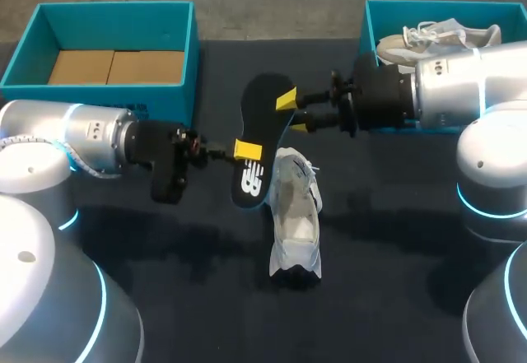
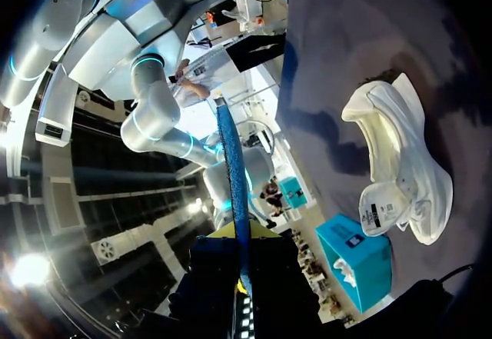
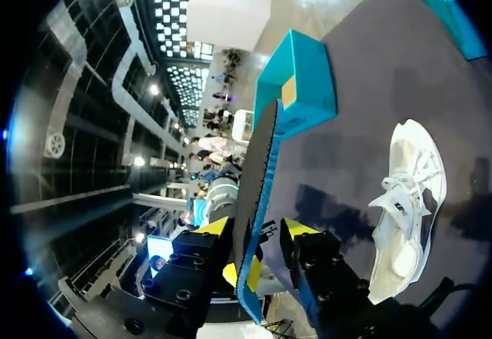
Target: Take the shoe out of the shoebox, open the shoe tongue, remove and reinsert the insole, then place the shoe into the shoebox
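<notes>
So the flat black insole [image 1: 257, 128], up beside the white mesh sneaker [image 1: 295, 215], is pinched by left gripper [image 1: 247, 149], right gripper [image 1: 292, 109] straddling it unclamped

Head camera high behind, looking down on the surface [image 1: 387, 281], wrist cameras close behind left gripper [image 2: 240, 235] and right gripper [image 3: 255, 231], all sharing insole [image 1: 257, 124] and shoe [image 1: 295, 215]

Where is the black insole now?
In the head view the insole is held mid-table beside the white shoe, pinched by the left gripper, the right gripper straddling its far end.
</notes>
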Controlling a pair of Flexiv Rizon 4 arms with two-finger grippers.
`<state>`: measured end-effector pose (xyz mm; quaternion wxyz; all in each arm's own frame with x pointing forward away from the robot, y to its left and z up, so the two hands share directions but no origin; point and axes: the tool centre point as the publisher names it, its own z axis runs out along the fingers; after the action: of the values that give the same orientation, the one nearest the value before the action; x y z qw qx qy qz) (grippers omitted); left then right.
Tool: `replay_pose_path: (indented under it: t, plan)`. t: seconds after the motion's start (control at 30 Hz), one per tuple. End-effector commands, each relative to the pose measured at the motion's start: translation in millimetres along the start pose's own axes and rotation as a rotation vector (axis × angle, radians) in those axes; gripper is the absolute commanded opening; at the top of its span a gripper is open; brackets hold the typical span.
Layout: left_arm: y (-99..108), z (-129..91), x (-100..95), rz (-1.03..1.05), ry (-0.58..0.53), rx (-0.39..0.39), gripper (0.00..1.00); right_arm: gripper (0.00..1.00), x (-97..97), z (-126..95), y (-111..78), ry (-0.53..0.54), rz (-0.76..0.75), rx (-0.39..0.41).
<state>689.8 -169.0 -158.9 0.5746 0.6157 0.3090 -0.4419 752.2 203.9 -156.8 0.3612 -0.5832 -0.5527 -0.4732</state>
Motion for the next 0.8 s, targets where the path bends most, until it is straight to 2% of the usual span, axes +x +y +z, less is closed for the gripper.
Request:
replay_pose_path:
  t: [0.03,0.17,0.3,0.63,0.73,0.77,0.8]
  plan:
    - [-1.1,1.5,0.7,0.003,-0.001,-0.005,0.0,0.35,0.9,12.5,5.4,-0.004,0.001,0.004]
    - [-1.1,1.5,0.7,0.003,-0.001,-0.005,0.0,0.29,1.6,11.6,6.3,0.002,0.003,-0.006]
    - [-1.1,1.5,0.7,0.003,-0.001,-0.005,0.0,0.17,1.1,11.2,6.5,0.015,0.008,-0.014]
    - [-1.1,1.5,0.7,0.003,-0.001,-0.005,0.0,0.23,3.1,14.2,2.4,0.029,0.02,-0.017]
    - [-1.1,1.5,0.7,0.003,-0.001,-0.005,0.0,0.13,3.6,14.8,1.3,0.034,0.021,-0.018]
    - [-1.1,1.5,0.7,0.003,-0.001,-0.005,0.0,0.0,3.5,15.1,1.1,0.036,0.019,-0.018]
    - [-1.1,1.5,0.7,0.003,-0.001,-0.005,0.0,0.0,3.4,15.3,1.1,0.038,0.019,-0.018]
